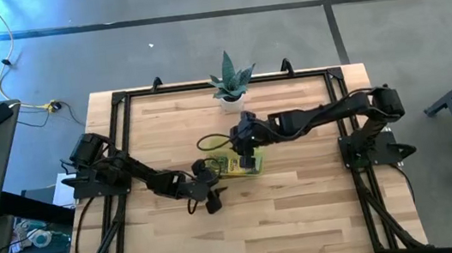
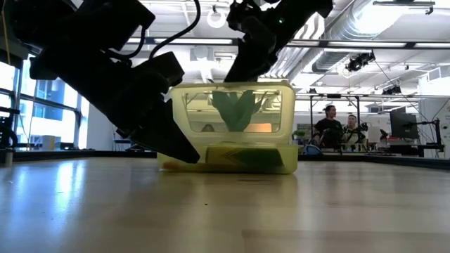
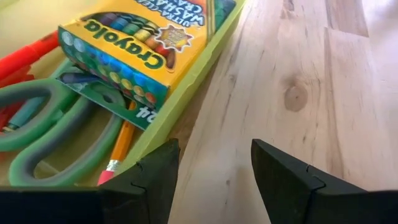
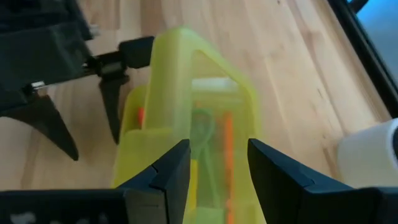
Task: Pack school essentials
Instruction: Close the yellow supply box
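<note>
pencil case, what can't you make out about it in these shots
- High view: the pencil case is small, and the right gripper covers part of it; contents unreadable.
- Low view: the left gripper hides its left end; the lid blurs what lies behind.
- Left wrist view: scissors and crayon box are cut off by the edges.

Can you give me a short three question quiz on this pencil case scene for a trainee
1. True or false: the right tool holds the yellow lid of the pencil case.
2. What lies in the case under the crayon box? A) green scissors B) a stapler C) a ruler
3. Fill in: the left tool's jaws stand ____ beside the case.

Key: 1 false; 2 A; 3 open.
</note>
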